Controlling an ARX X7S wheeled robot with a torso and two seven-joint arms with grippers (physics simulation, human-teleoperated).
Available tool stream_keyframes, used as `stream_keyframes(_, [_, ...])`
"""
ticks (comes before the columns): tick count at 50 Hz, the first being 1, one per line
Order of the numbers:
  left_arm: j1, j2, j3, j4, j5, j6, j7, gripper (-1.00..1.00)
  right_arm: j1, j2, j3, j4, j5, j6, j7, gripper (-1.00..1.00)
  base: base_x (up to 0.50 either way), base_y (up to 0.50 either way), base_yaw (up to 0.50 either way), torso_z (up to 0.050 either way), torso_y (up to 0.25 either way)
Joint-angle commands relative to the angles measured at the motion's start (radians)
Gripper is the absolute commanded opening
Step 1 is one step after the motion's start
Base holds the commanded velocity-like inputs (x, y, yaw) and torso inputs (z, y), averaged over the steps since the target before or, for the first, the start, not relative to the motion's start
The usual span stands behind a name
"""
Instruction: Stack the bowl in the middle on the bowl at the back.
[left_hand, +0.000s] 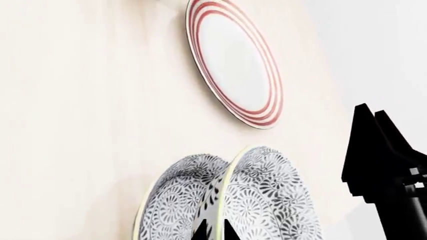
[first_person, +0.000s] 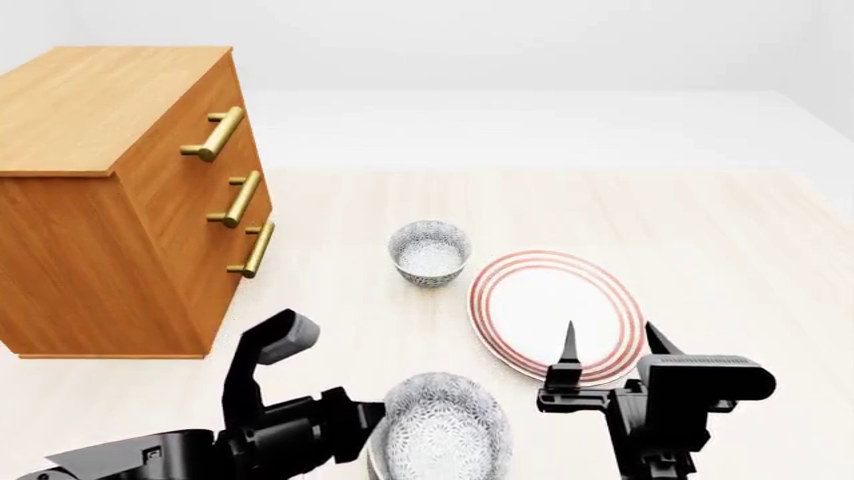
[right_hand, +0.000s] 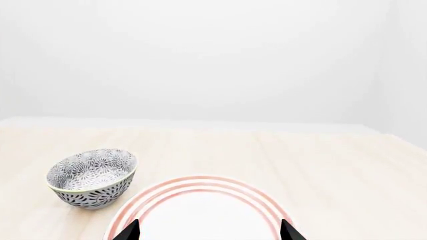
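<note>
Gripping the rim of the bowl in the middle, the left hand holds it tilted over another speckled bowl, near the red-ringed plate. Right hand open wide above the plate's near edge. Back bowl just beyond the plate.

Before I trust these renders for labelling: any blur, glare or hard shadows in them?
Head view: sharp, evenly lit, only faint soft shadows under the back bowl and plate. Left wrist view: tilted, two bowls cut off by the picture's edge. Right wrist view: crisp, no glare, washed-out white background.
</note>
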Motion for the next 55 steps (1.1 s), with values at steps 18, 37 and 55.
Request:
stream_keyframes(18, [0.001,-0.015,0.002,0.018,-0.023,0.044,0.027,1.0,0.006,0.004,-0.009,0.01,0.005,-0.005,0.005,1.0,0.0,0.0,0.0,0.0,0.0])
stream_keyframes(37, [-0.021,-0.028,-0.015,0.073,-0.01,0.074,0.077,1.0,-0.003,0.017,-0.008,-0.015,0.012,0.004,0.014,1.0,0.0,0.0,0.0,0.0,0.0])
stream_keyframes(55, [-0.073,0.013,-0.093,0.239,0.377,0.328,0.303,1.0,0.025,0.057,-0.019,-0.164,-0.005,0.118,0.062,1.0,0.0,0.0,0.0,0.0,0.001])
